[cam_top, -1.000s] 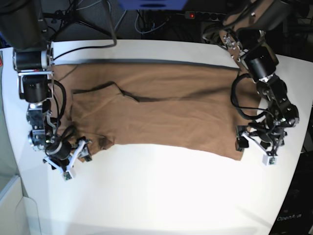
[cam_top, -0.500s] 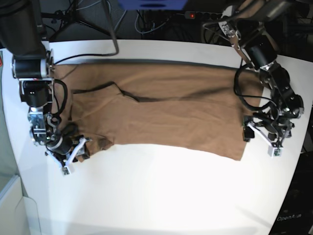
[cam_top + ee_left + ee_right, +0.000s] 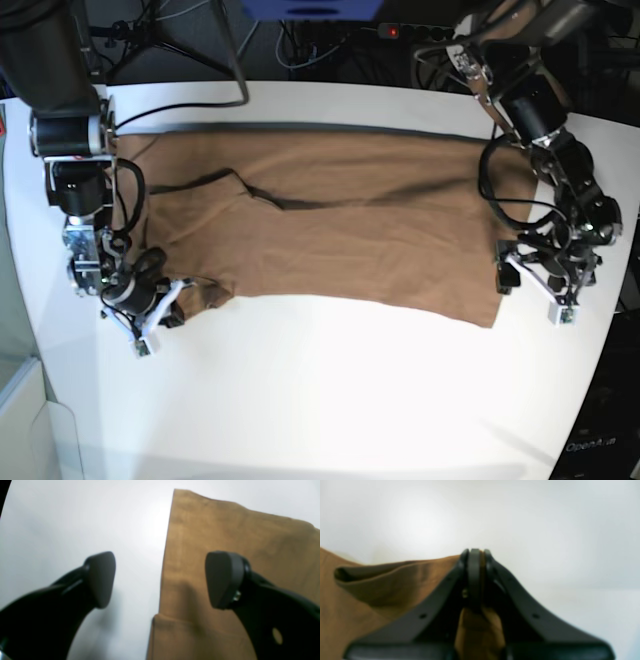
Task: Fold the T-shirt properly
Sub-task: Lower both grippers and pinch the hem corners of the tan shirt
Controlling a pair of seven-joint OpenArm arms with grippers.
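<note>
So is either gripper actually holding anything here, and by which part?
The right gripper is shut on the T-shirt, pinching a fold at its near edge. The left gripper is open, straddling the shirt's edge and holding nothing.

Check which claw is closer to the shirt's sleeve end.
Right. The right claw is shut on the shirt at the sleeve corner. The left claw is open at the opposite end, straddling the hem edge.

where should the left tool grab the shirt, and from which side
Take the shirt at its folded edge near the corner, coming straight down from above. The open left tool already straddles that edge, one finger over the table, and the cloth lies flat there.
</note>
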